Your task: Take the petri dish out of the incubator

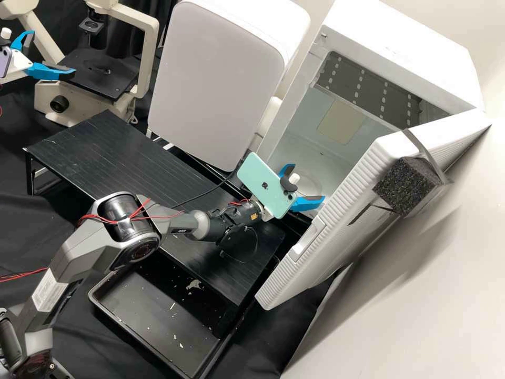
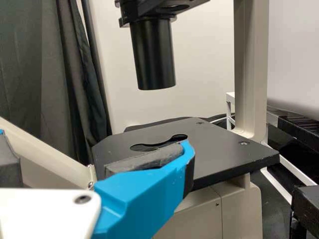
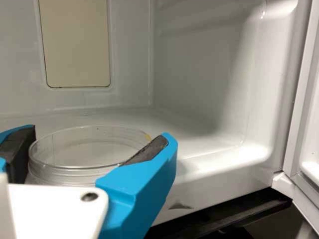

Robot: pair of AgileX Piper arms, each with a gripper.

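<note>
The petri dish sits inside the open incubator, held between the fingers of the right gripper; the left gripper, spread, is by the microscope. Grasping seems done: next, draw the dish out level

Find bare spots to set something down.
Black slatted table, between the beige microscope and dark grey right arm. Floor of the white boxy incubator, between the clear round petri dish and door-side wall. Crowded: around the dish, which the blue-fingered right gripper holds.
</note>
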